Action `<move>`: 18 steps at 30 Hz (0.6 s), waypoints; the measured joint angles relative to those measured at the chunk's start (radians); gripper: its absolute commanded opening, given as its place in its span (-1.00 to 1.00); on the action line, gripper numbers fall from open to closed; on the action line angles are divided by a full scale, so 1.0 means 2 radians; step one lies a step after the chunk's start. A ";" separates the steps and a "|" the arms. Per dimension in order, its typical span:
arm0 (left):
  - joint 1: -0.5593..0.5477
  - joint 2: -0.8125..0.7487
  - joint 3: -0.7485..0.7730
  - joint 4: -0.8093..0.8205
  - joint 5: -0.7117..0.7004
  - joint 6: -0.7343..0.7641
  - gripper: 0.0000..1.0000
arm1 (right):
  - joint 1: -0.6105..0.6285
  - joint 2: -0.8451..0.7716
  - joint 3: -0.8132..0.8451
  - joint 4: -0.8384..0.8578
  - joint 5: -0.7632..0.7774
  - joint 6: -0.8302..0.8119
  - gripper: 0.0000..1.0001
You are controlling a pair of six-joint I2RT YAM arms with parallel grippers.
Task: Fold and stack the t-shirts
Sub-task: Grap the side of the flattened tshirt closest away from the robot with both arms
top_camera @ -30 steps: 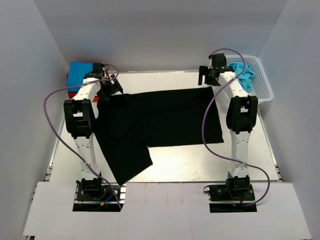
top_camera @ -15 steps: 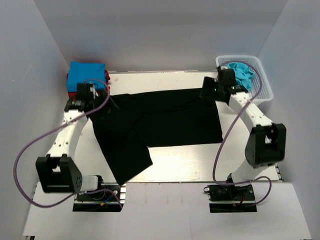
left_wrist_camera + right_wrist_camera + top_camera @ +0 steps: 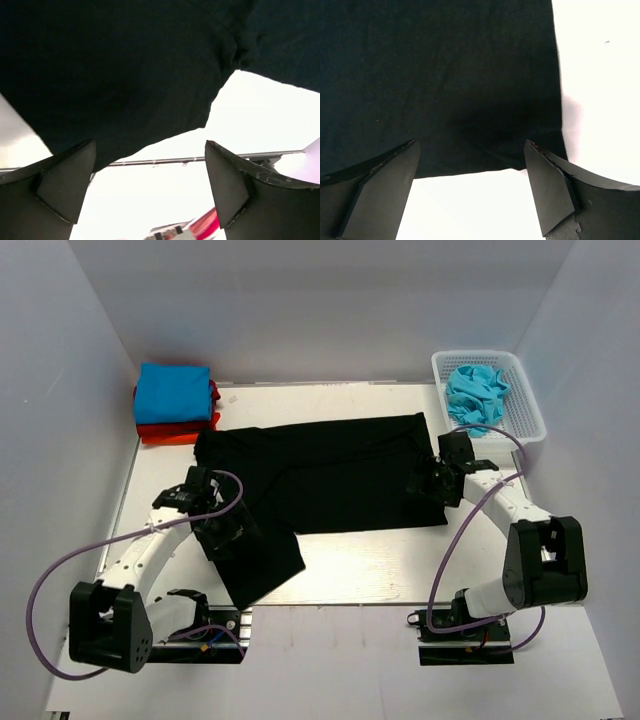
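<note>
A black t-shirt (image 3: 330, 472) lies spread across the middle of the table, with one flap reaching toward the near left. My left gripper (image 3: 222, 535) is open and empty, low over that near-left flap. In the left wrist view the black cloth (image 3: 125, 70) fills the top, its edge running between my open fingers (image 3: 60, 185). My right gripper (image 3: 428, 480) is open and empty at the shirt's right edge. The right wrist view shows the shirt's corner (image 3: 540, 145) just ahead of the open gripper (image 3: 470, 192). A folded blue shirt (image 3: 173, 392) lies on a red one (image 3: 178, 430) at the back left.
A white lattice basket (image 3: 527, 410) at the back right holds a crumpled turquoise shirt (image 3: 476, 390). Grey walls stand close on the left, back and right. The table's near edge rail (image 3: 200, 159) shows in the left wrist view.
Both arms have drawn back from the shirt's far corners toward the near side. The left gripper is now over the near-left flap, the right one at the right edge.
</note>
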 measured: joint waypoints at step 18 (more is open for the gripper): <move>-0.148 0.102 0.013 -0.114 -0.031 -0.055 0.79 | -0.013 0.010 -0.013 0.003 0.012 0.017 0.81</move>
